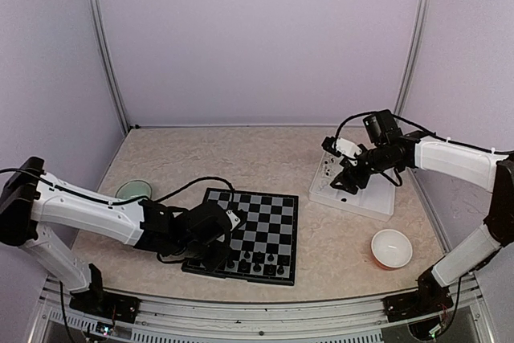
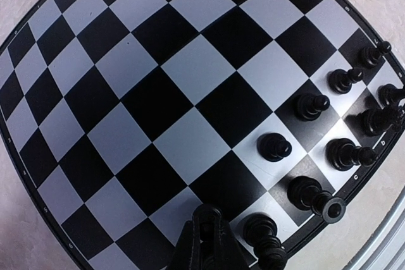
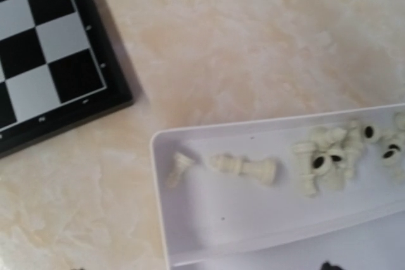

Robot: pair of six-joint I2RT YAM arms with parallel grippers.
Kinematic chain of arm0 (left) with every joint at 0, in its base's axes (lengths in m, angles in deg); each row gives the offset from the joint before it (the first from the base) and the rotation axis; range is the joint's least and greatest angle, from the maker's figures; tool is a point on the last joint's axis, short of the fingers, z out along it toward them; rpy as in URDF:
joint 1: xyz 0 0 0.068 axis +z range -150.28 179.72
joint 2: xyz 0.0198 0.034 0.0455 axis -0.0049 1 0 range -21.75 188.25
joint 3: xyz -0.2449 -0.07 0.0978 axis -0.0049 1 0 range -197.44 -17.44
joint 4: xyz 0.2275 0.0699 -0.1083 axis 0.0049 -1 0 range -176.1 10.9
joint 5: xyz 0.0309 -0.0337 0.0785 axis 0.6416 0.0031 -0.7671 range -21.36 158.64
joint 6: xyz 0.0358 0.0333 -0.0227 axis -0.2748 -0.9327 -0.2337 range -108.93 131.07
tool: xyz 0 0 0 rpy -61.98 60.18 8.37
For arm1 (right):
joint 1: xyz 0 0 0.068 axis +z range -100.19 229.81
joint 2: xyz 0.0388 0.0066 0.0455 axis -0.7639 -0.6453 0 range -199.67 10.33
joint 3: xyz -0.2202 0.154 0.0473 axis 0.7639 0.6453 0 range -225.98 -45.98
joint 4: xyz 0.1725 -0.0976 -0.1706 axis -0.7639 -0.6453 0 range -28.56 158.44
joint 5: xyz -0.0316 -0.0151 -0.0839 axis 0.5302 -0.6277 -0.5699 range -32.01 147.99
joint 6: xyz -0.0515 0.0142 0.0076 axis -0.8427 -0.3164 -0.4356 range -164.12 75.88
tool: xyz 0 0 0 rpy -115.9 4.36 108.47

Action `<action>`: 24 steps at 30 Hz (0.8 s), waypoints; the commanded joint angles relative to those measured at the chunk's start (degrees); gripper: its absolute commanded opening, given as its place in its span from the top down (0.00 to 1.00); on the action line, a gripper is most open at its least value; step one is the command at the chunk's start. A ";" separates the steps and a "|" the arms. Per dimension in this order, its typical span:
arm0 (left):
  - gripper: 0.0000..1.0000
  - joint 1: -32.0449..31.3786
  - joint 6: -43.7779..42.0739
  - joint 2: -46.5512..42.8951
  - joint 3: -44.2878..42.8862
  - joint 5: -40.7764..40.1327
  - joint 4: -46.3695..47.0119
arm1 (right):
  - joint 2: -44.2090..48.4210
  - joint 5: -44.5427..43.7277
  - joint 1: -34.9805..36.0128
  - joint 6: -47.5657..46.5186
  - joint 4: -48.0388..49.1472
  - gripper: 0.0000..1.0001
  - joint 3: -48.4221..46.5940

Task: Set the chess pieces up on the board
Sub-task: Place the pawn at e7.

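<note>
Lilac walls close in a marbled beige table, and everything sits relative to the board (image 1: 265, 213) at the middle near edge. Left of the board lies a small green dish (image 1: 133, 189). The left gripper (image 2: 204, 224) hangs low over the board's near-left part. Its fingers are closed on a black piece, just beside the other black chess pieces (image 2: 310, 105). These stand upright in two short rows along the board's near edge, and the rest of the squares are bare.

Right of the board lies a white tray (image 3: 221, 214) with white pieces (image 3: 243, 169) on their sides, some in a tangled cluster. A dark scrap at the lower edge of the right wrist view may be another black piece, but that is unclear. The right gripper (image 1: 347, 179) hovers above the tray. Its jaws are apart. Nearer than the tray, and also right of the board, stands an orange bowl (image 1: 391, 248).

The setup looks to be partly done, with fetching the next piece from the tray as the step in hand. That move calls for lowering onto a single piece, clear of its neighbours, then carrying it to a free square and standing it upright.
</note>
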 commanded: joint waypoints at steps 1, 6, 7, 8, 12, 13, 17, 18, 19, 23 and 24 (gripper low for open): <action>0.94 -0.76 -1.30 1.73 -2.20 -2.59 0.75 | -0.56 2.17 0.16 0.47 -1.20 0.20 -0.76; 0.94 -0.77 -1.79 1.93 -3.01 -1.83 1.96 | -0.40 2.78 0.16 0.20 -1.32 0.20 -0.32; 0.94 -0.78 -1.95 2.07 -3.30 -1.80 1.93 | -0.52 2.97 0.20 0.24 -1.36 0.20 -0.35; 0.94 -0.79 -2.21 2.37 -3.66 -1.73 1.81 | -0.62 3.16 0.16 0.25 -1.48 0.20 -0.38; 0.94 -0.85 -2.85 3.70 -4.93 -0.80 1.56 | -1.02 3.65 0.16 0.25 -1.56 0.19 -0.34; 0.94 -0.86 -2.97 4.05 -5.20 -0.48 1.55 | -1.02 3.74 0.16 0.18 -1.56 0.19 -0.26; 0.94 -0.86 -3.04 4.81 -6.02 0.00 0.91 | -0.98 4.08 0.16 -0.01 -1.65 0.19 -0.10; 0.94 -0.86 -3.08 5.07 -6.14 0.00 0.59 | -0.90 4.08 0.16 -0.06 -1.76 0.19 -0.03; 0.94 -0.86 -3.02 5.17 -6.24 0.04 0.46 | -0.89 4.09 0.16 -0.10 -1.69 0.19 0.02; 0.94 -0.94 -2.74 4.95 -6.42 0.04 -0.06 | -0.81 4.35 0.16 -0.16 -1.55 0.19 0.20; 0.94 -0.94 -2.64 4.87 -6.47 0.16 -0.06 | -0.81 4.47 0.16 -0.18 -1.55 0.19 0.22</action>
